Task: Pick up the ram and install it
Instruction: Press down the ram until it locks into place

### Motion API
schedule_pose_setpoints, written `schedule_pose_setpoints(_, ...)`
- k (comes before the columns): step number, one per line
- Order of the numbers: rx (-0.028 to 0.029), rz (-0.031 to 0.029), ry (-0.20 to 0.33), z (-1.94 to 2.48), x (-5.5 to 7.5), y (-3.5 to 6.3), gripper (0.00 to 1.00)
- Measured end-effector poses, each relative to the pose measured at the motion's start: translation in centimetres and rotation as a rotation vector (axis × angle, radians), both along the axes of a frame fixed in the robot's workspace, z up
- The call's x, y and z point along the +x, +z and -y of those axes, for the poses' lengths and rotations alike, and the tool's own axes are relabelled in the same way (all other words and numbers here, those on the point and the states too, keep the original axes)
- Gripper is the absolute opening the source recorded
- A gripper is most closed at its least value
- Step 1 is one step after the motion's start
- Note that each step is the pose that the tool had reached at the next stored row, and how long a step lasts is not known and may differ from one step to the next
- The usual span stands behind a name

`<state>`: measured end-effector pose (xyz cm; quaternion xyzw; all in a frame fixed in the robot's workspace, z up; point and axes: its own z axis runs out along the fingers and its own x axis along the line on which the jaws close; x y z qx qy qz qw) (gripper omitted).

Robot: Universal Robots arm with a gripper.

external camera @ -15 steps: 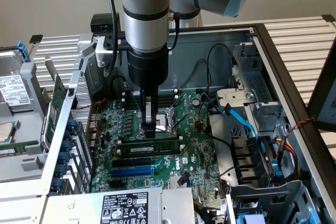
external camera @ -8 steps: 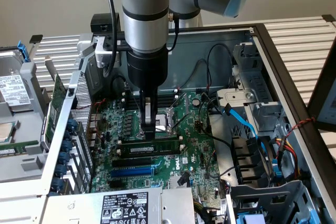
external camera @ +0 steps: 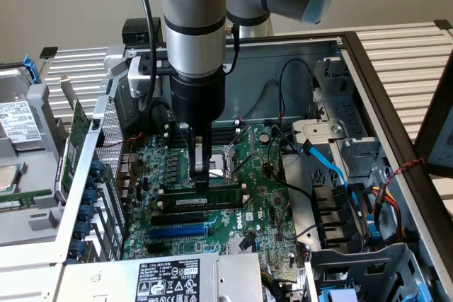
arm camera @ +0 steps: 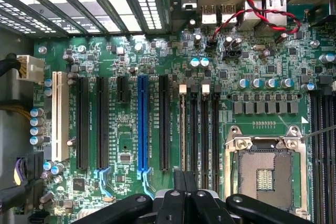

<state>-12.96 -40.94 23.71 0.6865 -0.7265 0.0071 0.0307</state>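
The ram (external camera: 212, 201) is a long green stick with a white label. It stands on edge in a memory slot of the green motherboard (external camera: 269, 210), inside the open computer case. My gripper (external camera: 202, 183) hangs straight down over the middle of the ram. Its fingers are shut together, with the tips at the ram's top edge. In the wrist view the shut gripper (arm camera: 185, 179) sits over a row of memory slots, and the ram (arm camera: 182, 129) appears edge-on as a thin strip in the slot nearest the long card slots.
Black card slots (external camera: 184, 217) and a blue slot (external camera: 180, 231) lie beside the ram. The open CPU socket (external camera: 230, 157) is just behind my gripper. Black and blue cables (external camera: 329, 164) cross the case on the exterior view's right. The power supply (external camera: 166, 279) fills the front.
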Motion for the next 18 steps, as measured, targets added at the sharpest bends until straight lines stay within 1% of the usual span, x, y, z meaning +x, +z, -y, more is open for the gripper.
schedule_pose_setpoints(4,-0.0002,0.0033,0.006,-0.01,0.0,-0.08,0.11)
schedule_pose_setpoints(9,0.0005,0.0089,0.017,-0.01,0.0,-0.15,0.11)
schedule_pose_setpoints(16,0.0021,0.0149,0.029,-0.01,0.0,-0.27,0.11)
schedule_pose_setpoints(18,0.0028,0.0174,0.033,-0.01,0.0,-0.35,0.11)
